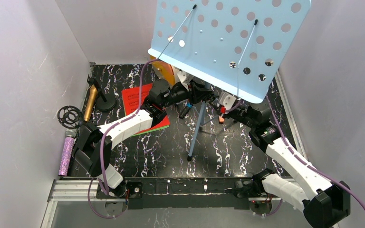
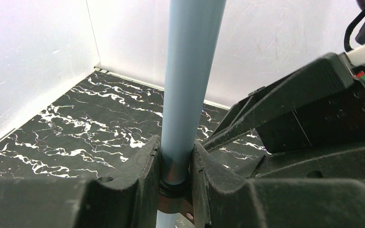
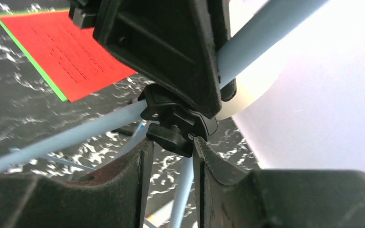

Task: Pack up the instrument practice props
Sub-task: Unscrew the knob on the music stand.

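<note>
Broadly, across the black white-veined marbled surface (image 1: 237, 156), nothing bigger than the pale-blue perforated sheet-music tripod (image 1: 228, 42): standing about mid-surface, long axis near upright, plate tilted overhead, thin legs splayed toward the near edge. Held from both sides just under the plate. From the left, left gripper (image 2: 176, 159), jaws pinching the blue pole just above a dark collar. From the right, right gripper (image 3: 171, 147), jaws partly drawn in and closed on the black locking knob (image 3: 178, 126) where pole and legs meet. Judged as loosening the stand for folding, which calls for a twist about the knob's axis with the pole kept steady. Close behind, round cream-and-orange drawer cabinet (image 1: 164, 71), so little room to tip backward. Under the left forearm, red and green music sheets (image 1: 135, 97). Well apart along the left wall: silver-headed purple microphone (image 1: 67, 154), gold microphone (image 1: 91, 102), small black mic tripod (image 1: 69, 115).
</note>
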You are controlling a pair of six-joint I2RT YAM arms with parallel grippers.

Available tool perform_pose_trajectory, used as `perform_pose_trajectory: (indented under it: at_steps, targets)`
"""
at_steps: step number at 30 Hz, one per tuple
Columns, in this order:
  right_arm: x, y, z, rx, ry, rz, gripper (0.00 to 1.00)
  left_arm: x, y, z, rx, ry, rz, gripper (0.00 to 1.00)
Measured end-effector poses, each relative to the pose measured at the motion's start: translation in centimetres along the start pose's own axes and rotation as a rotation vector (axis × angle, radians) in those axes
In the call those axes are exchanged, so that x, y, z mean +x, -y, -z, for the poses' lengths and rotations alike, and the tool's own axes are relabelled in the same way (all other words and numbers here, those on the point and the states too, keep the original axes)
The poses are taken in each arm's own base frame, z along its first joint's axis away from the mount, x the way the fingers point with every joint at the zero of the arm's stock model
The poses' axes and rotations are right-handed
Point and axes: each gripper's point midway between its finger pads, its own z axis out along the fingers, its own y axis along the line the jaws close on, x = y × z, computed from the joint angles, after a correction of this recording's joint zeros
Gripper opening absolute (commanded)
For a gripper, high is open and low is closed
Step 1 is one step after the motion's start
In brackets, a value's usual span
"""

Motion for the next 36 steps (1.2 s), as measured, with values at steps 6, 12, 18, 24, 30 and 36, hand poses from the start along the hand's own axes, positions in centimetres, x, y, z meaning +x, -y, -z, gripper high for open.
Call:
perform_pose_trajectory:
  at_steps: [6, 12, 18, 24, 30, 36]
  targets:
    - [0.9, 0.5, 0.0, -0.014, -0.069, 0.300, 0.01, 0.0, -0.1, 0.0, -0.003, 0.000, 0.000, 0.00]
    - [1.0, 0.7, -0.1, 0.003, -0.153, 0.513, 0.22, 0.0, -0.2, 0.0, -0.006, -0.002, 0.002, 0.00]
    - [0.8, -0.3, 0.3, -0.004, -0.151, 0.436, 0.59, 0.0, -0.2, 0.0, -0.006, -0.002, 0.001, 0.00]
    - [-1.4, -0.9, 1.3, 0.083, -0.055, 0.103, 0.77, 0.0, -0.2, 0.0, -0.006, -0.002, 0.000, 0.00]
    - [-0.6, -1.0, 1.2, 0.232, -0.022, -0.427, 0.84, 0.0, -0.3, 0.0, -0.011, -0.002, -0.002, 0.00]
    - [-0.9, -0.6, 0.8, 0.356, 0.053, -0.927, 0.81, 0.0, -0.3, 0.0, -0.011, -0.002, -0.002, 0.00]
